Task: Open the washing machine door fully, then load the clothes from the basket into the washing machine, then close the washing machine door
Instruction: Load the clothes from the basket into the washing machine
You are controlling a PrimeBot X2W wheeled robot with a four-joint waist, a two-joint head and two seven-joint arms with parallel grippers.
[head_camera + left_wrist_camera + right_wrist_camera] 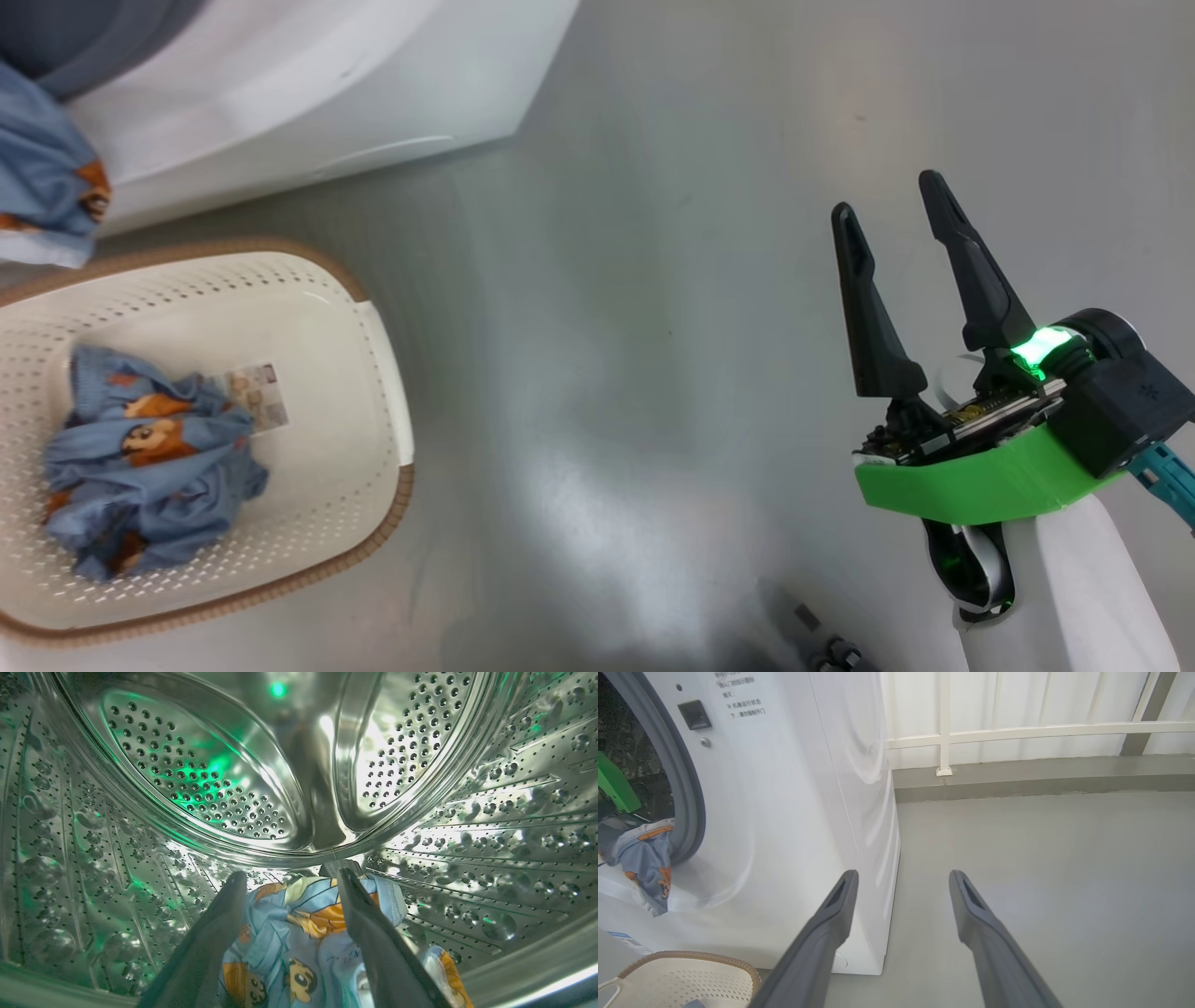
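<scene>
The left gripper [292, 875] is inside the steel drum [201, 784], its two dark fingers spread wide. A light blue garment [299, 947] printed with orange cartoon figures lies on the drum's perforated wall between and beneath them, and the fingers are not clamped on it. Green light glints off the metal. From the right wrist view, the white washing machine [784, 788] stands on a grey floor [1041, 882] with its round opening uncovered, ringed by a grey gasket [686, 788]. A blue hanging piece [644, 863] of the same printed fabric drapes out over the lower lip of the opening and down the white front. The basket [373, 355], cream and perforated with a brown rim, sits on the floor just in front of the machine. A crumpled bundle of clothes [149, 467] in the same blue print lies in its left half, next to a label sticker [257, 397] on the basket's floor. The right gripper [887, 194] is well away from the basket and the machine, at the lower right of the head view. It hangs over bare floor with its fingers apart, open and holding nothing. A white railing [1017, 732] runs along the wall behind the machine.
</scene>
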